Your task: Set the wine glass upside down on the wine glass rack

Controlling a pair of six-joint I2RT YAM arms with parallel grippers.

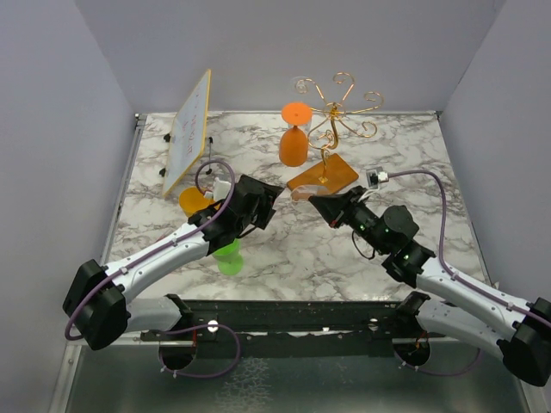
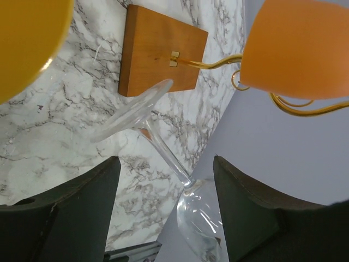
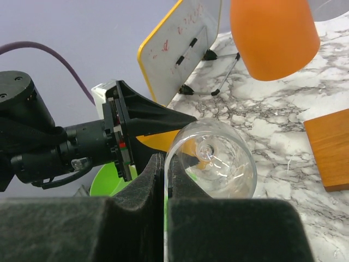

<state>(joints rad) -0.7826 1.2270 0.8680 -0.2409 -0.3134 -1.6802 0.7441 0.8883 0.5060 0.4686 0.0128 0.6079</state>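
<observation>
The right tool [image 3: 165, 164] is pinched shut on the rim of the clear wine glass [image 3: 218, 164]. The glass lies sideways, its foot at the 7 o'clock edge of the wooden base of the wine glass rack [image 1: 331, 120]. The left tool [image 2: 166, 164] gapes either side of the stem, not touching it. An orange glass [image 1: 294, 142] sits foot-up at the rack's 9 o'clock. On the desk [image 1: 284, 249], a yellow cup [image 1: 191, 200] and a green cup [image 1: 230, 258] sit under the left arm, their contents hidden.

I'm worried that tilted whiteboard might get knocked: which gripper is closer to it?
Left. The left gripper is just right of the whiteboard, nearer the arm bases; the right gripper is farther right, beside the wine glass rack.
</observation>
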